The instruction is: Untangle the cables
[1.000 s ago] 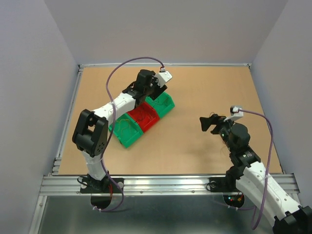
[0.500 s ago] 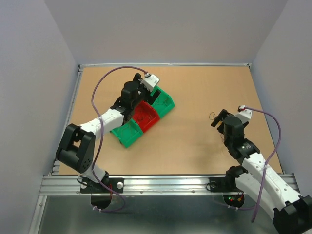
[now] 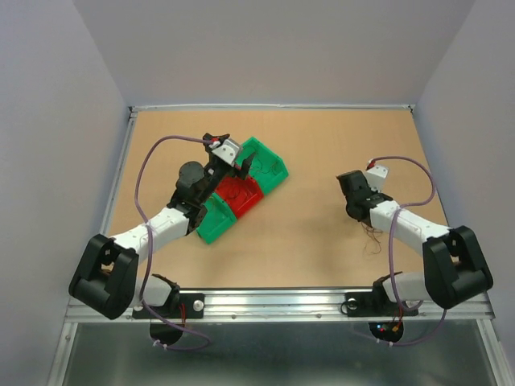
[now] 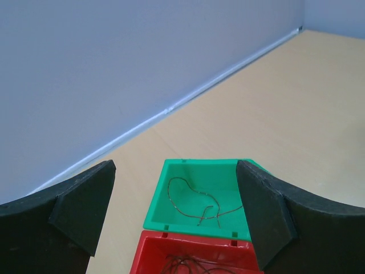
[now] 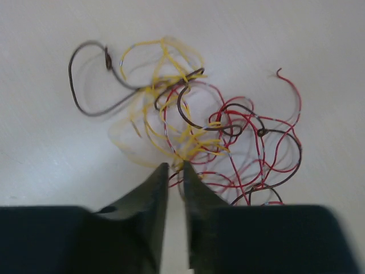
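While the left gripper (image 4: 174, 171) stands wide open facing the green bin (image 4: 194, 200), the right gripper (image 5: 175, 166) shows a narrow gap at the cables (image 5: 194, 125), a loose clump stretched left-to-right across mid-frame, grip not discernible

Left arm (image 3: 157, 229): elbow low, forearm reaching forward-right, left gripper (image 4: 175, 171) jaws wide apart. Right arm (image 3: 410, 229): folded, forearm reaching forward-left, right gripper (image 5: 174, 168) tipped down, jaws nearly together, thin slit.
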Motion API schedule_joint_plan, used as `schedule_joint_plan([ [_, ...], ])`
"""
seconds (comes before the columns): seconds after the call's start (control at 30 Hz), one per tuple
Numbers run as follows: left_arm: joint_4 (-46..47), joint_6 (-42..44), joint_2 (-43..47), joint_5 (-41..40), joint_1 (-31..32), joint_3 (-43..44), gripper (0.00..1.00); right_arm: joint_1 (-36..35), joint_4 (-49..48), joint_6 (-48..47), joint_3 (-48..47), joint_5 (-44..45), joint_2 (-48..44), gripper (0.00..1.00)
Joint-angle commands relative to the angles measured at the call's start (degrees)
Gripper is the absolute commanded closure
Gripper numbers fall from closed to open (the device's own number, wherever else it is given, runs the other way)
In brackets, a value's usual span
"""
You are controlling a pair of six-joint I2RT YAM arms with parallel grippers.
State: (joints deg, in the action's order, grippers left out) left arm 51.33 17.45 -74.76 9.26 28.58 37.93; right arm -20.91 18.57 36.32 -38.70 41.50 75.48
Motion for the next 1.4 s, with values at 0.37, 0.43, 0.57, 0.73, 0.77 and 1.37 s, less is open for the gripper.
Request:
schedule_joint_plan([
  [0.37,7.82,1.35,5.50,20.27,2.80,-3.92,0.01,0.16,-28.15,-12.41,9.16,-51.96,-23.17,0.99],
  [0.43,6.95,3.72,5.50,21.15,4.64,-4.18,0.01,0.16,-27.54,-12.50,10.39,-51.08,-26.43,1.00],
  [0.57,4.04,7.50,5.24,20.46,8.07,-4.36,0.01,0.16,-27.27,-12.93,10.66,-53.17,-28.28,1.00],
  [0.73,2.64,8.39,4.71,20.71,9.83,-4.18,0.01,0.16,-27.97,-13.37,10.22,-56.96,-27.76,0.99],
  [0.77,2.55,8.56,4.63,20.71,10.00,-4.18,0.01,0.16,-28.06,-13.38,10.40,-57.23,-27.76,0.99],
  [1.37,-5.27,11.82,-0.12,27.92,11.68,-0.32,0.01,0.16,-35.18,-16.45,14.88,-77.34,-35.05,0.99],
])
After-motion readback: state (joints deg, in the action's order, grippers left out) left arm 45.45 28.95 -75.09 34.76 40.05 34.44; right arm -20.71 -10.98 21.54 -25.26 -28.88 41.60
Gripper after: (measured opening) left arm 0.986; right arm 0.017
